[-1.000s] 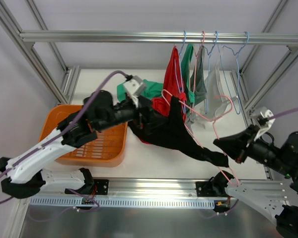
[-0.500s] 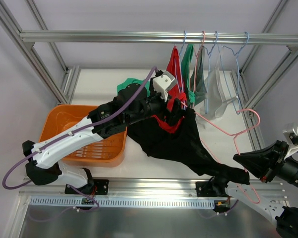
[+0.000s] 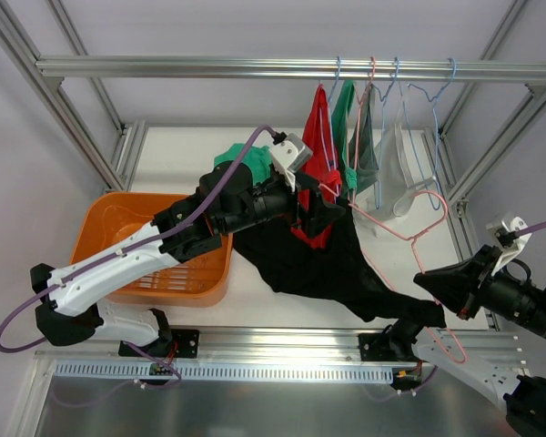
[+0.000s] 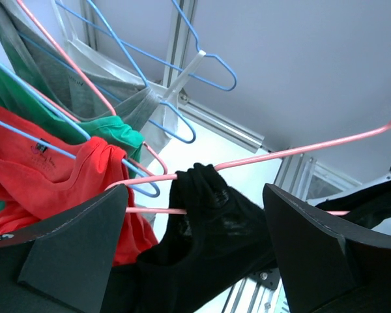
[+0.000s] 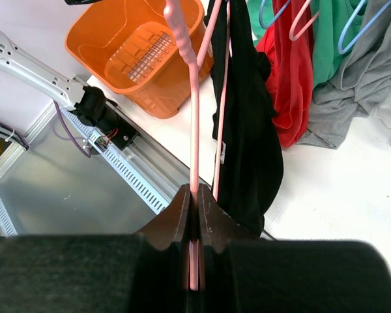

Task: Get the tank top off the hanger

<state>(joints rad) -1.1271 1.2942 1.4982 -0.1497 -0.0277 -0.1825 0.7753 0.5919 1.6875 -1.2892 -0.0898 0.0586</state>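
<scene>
The black tank top (image 3: 337,264) hangs from a pink wire hanger (image 3: 382,224) stretched between my two grippers above the table. My left gripper (image 3: 326,214) is open; in the left wrist view its fingers stand wide apart on either side of the tank top's strap (image 4: 205,195), which is looped over the pink hanger (image 4: 300,151). My right gripper (image 3: 425,280) is shut on the hanger's rod (image 5: 193,130) at the lower right, with the black top (image 5: 247,130) dangling just beside it.
An orange basket (image 3: 146,264) stands at the left. Red (image 3: 320,137), green and grey garments and a white one hang on blue and pink hangers from the rail (image 3: 255,66) at the back right. A green cloth (image 3: 241,159) lies behind my left arm.
My right gripper has moved the hanger to the right and toward the front, then partly back. My left arm, which swung right a second ago, has shifted a little left; the tank top sways with them.
</scene>
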